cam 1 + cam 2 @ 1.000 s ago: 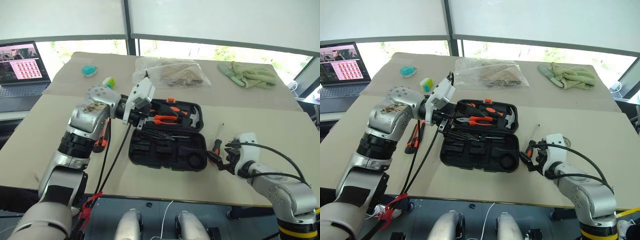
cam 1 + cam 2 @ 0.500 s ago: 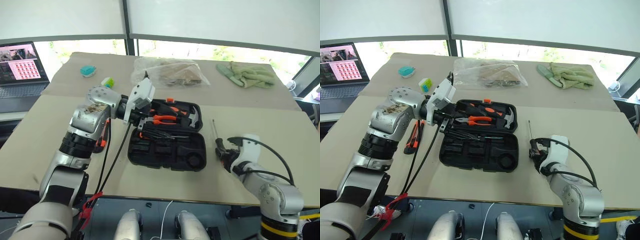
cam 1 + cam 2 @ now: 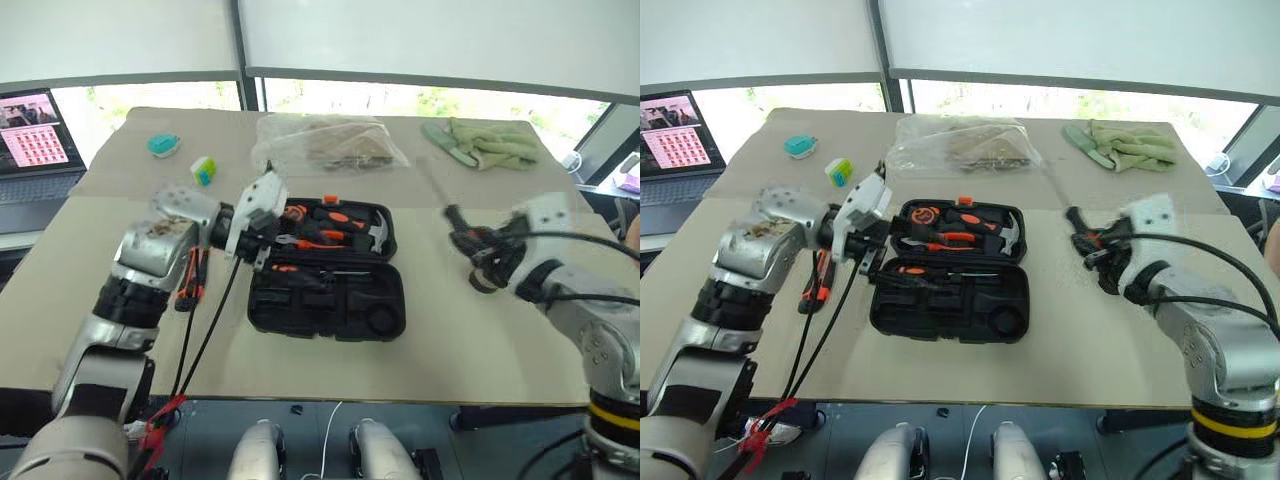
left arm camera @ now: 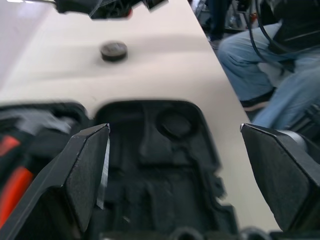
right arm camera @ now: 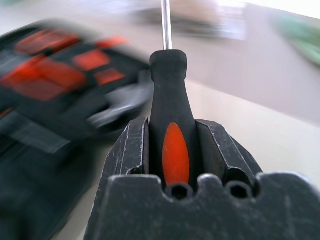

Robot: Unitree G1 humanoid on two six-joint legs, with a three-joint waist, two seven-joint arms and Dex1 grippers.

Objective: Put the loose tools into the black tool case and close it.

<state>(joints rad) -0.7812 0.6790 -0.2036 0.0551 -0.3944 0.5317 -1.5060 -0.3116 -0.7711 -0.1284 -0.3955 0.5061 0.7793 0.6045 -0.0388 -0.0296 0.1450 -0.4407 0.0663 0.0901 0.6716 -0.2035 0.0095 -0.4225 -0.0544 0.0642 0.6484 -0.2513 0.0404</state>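
The black tool case [image 3: 385, 318] lies open at the table's middle, with orange-handled pliers and a hammer [image 3: 378, 231] in its far half. My left gripper [image 3: 262, 240] hovers open over the case's left end; in the left wrist view its fingers [image 4: 85, 170] spread wide above empty moulded slots. My right gripper [image 3: 468, 243] is raised right of the case, shut on a thin screwdriver [image 5: 170, 135] by its black-orange handle, shaft pointing away. A dark tape roll [image 4: 114, 51] sits on the table right of the case. An orange-black utility knife [image 3: 816, 285] lies left of the case.
A clear plastic bag [image 3: 325, 145] lies behind the case, a green cloth [image 3: 485, 145] at the far right, teal [image 3: 162, 145] and green [image 3: 204, 170] small items at the far left. A laptop [image 3: 30, 130] stands off the left edge. A seated person's legs [image 4: 265, 65] are beside the table.
My right gripper shut on the screwdriver that lay right of the case and lifted it off the table. My left gripper drifted slightly left and down, still open.
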